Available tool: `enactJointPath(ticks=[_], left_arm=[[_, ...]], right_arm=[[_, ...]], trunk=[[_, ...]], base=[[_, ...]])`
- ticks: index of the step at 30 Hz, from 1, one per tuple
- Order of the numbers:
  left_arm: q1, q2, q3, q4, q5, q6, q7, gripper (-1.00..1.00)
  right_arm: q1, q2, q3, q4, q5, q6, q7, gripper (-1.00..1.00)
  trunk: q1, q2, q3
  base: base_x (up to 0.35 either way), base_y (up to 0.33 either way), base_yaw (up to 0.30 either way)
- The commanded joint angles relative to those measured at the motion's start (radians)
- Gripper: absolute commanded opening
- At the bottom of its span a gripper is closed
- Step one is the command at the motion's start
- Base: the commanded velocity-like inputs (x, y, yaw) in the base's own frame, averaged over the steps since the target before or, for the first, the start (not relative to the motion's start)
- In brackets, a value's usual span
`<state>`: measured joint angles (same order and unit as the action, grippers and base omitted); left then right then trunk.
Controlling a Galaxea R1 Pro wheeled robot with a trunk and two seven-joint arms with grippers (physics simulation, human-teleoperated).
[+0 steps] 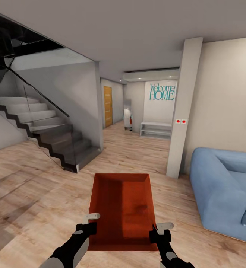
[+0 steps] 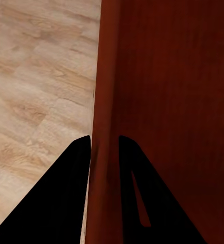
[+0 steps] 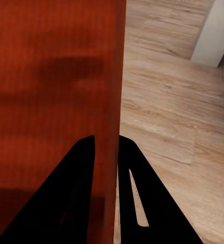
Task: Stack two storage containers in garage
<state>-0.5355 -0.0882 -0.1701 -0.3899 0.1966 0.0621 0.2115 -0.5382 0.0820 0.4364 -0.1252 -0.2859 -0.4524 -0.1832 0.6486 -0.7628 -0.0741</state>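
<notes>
Only one red box (image 1: 122,208) is in sight, its near edge partly hidden by the arms. The left gripper (image 2: 103,147) pinches its left wall, the right gripper (image 3: 108,147) its right wall. Both arms reach forward, holding it level above the wood floor (image 1: 33,193), near the blue sofa (image 1: 227,190).

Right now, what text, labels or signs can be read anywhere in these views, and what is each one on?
"Welcome HOME": teal lettering on the white wall at the far end of the hallway.
Small white plate with two red dots on the pillar: no text readable.
Storage container: no markings visible.
</notes>
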Motion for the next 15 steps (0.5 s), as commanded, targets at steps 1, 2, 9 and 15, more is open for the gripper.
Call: enactJointPath(ticks=[1, 2, 9, 15], left_arm=[[0.0, 0.002, -0.009, 0.002, 0.011, 0.007, 0.017, -1.0], [0.0, 0.002, -0.009, 0.002, 0.011, 0.007, 0.017, -1.0], [0.0, 0.002, -0.009, 0.002, 0.011, 0.007, 0.017, -1.0], [0.0, 0.002, -0.009, 0.002, 0.012, 0.007, 0.017, -1.0]], right_arm=[[-0.002, -0.002, 0.001, -0.001, -0.012, -0.058, -0.068, -1.0], [-0.002, -0.002, 0.001, -0.001, -0.012, -0.058, -0.068, -1.0], [-0.002, -0.003, 0.0, 0.0, -0.011, -0.058, -0.068, -1.0], [-0.002, -0.004, 0.0, 0.0, -0.012, -0.057, -0.068, -1.0]], trunk=[[0.001, -0.001, -0.002], [0.001, -0.001, -0.002], [0.001, -0.001, -0.002], [0.001, -0.001, -0.002]], base=[[0.321, 0.0, -0.24], [0.321, 0.0, -0.241], [0.321, 0.0, -0.125], [0.321, 0.0, -0.008]])
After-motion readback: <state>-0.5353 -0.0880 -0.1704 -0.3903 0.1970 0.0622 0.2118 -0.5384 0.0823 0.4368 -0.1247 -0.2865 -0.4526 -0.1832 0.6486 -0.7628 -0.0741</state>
